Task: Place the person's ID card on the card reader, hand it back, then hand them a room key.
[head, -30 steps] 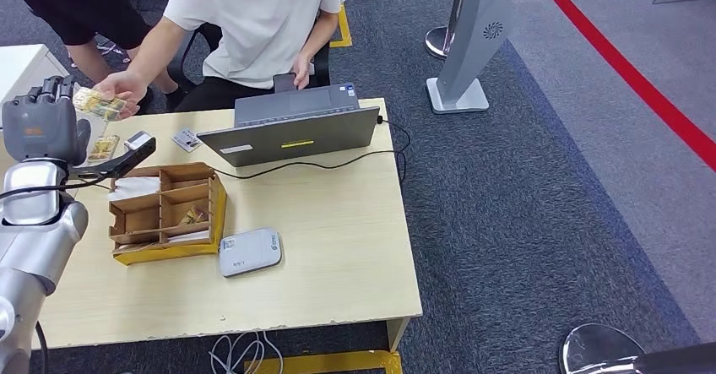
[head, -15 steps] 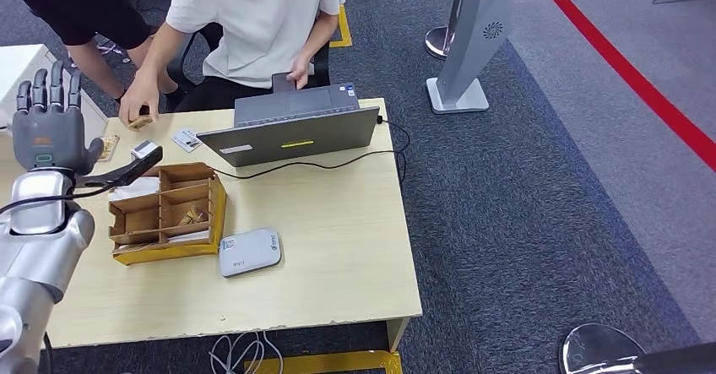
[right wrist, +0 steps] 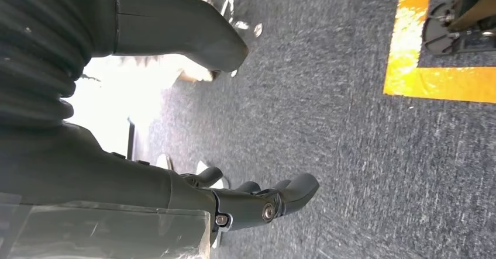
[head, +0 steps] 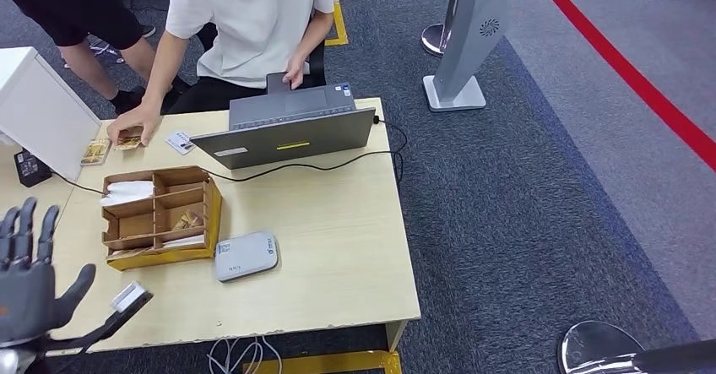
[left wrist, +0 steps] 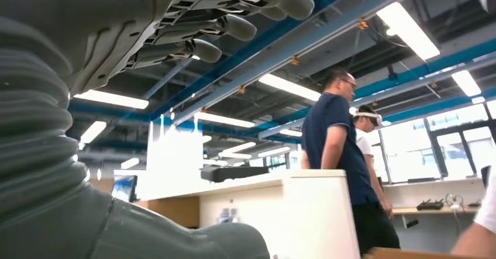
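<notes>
Head view: bright, even overhead light; soft short shadows under the laptop (head: 285,133) and wooden tray (head: 160,214); sharp, no glare.
Left wrist view: backlit; ceiling strip lights (left wrist: 407,30) and windows (left wrist: 409,154) blow out; left hand (left wrist: 193,19) dark, slightly soft up close.
Right wrist view: carpet (right wrist: 351,154) streaky with motion blur; white overexposed patch (right wrist: 140,89) beside the thumb; right hand (right wrist: 257,203) in shade.

Head view high, angled down over the pale wooden counter (head: 338,247) and grey carpet, left wrist view close behind the grey left hand (left wrist: 193,25), facing up to ceiling lights, right wrist view close behind the dark right hand (right wrist: 257,203), facing carpet.
</notes>
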